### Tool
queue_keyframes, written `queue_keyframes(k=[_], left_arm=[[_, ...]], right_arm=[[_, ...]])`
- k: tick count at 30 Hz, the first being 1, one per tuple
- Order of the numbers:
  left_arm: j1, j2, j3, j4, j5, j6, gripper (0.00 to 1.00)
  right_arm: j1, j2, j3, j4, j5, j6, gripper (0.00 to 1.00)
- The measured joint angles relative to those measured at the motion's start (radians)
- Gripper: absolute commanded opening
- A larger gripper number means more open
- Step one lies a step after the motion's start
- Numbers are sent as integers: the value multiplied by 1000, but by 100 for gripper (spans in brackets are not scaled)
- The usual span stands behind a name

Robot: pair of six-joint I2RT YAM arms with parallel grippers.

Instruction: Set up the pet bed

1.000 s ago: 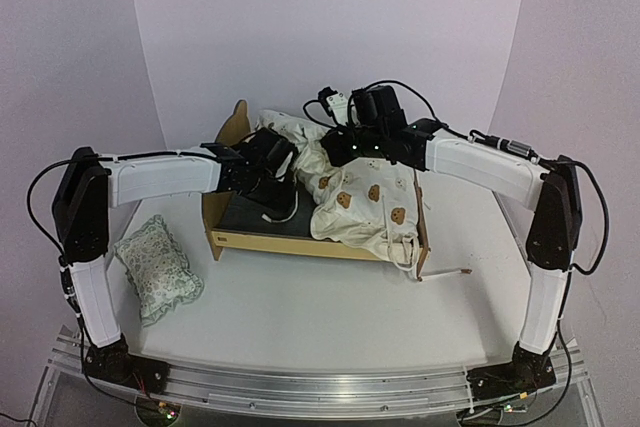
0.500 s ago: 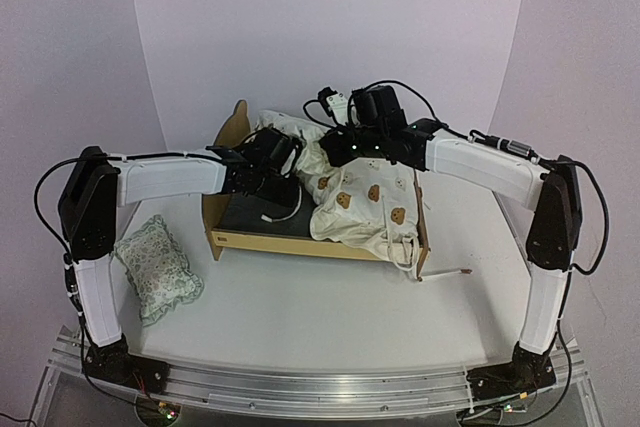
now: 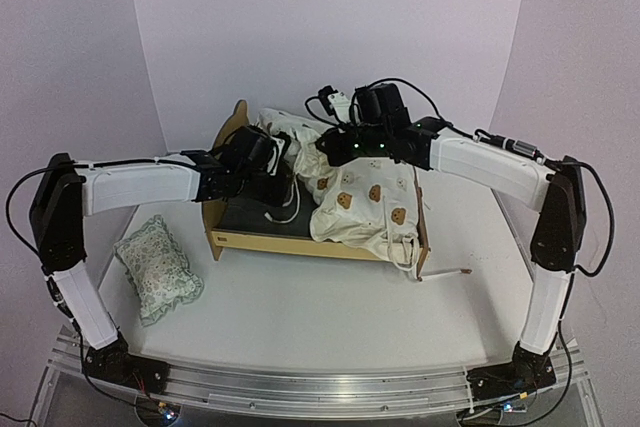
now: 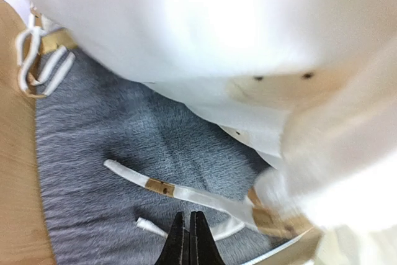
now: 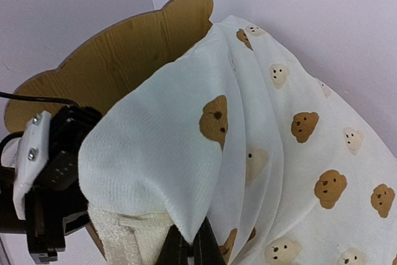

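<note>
Top view: bed (image 3: 280, 241) sits mid-table (image 3: 330, 317), a bit above frame ctr. Its headboard (image 3: 236, 127) is at the upper-left end and its footboard (image 3: 423, 237) at the right end. Cover (image 3: 365, 202) is heaped over the bed's right half and spills past its lower-right corner. Grey base (image 3: 243, 215) is bare on the left half. Pillow (image 3: 158, 267) lies lower left on the table, apart from the bed.

Left gripper (image 3: 272, 187) extends in from the left, inside the frame, over the bare base. In its wrist view the fingers (image 4: 178, 245) are at btm ctr, pressed together w/ no gap, pointing at the base. A white tie (image 4: 180, 192) lies across the base right at the tips; can't tell if it's pinched or only touched. The bed's wood runs down the left edge of that frame.

Right gripper (image 3: 335, 150) hangs over the bed's far side, toward the headboard end, above the cover. In its wrist view the fingers (image 5: 175, 251) are clamped on a fold of cover, w/ cloth draping around the tips. The round-eared headboard stands behind the cloth, upper left.
</note>
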Motion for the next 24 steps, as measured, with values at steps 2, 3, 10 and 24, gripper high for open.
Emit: queue_keyframes(k=[2,3,10,24], left_arm=[[0,-57,-23,-4,6,-12,1],[0,-85,-30,-12,11,-16,2],[-5,-239,-56,-61,61,-44,41],[-16,-403,-224,-110,217,-3,59]], right_arm=[[0,-13,-1,-2,-24,18,0],[0,-22,-1,-4,-39,27,0],[-3,-58,-1,-8,-151,100,0],[-4,-120,-23,-77,-242,152,0]])
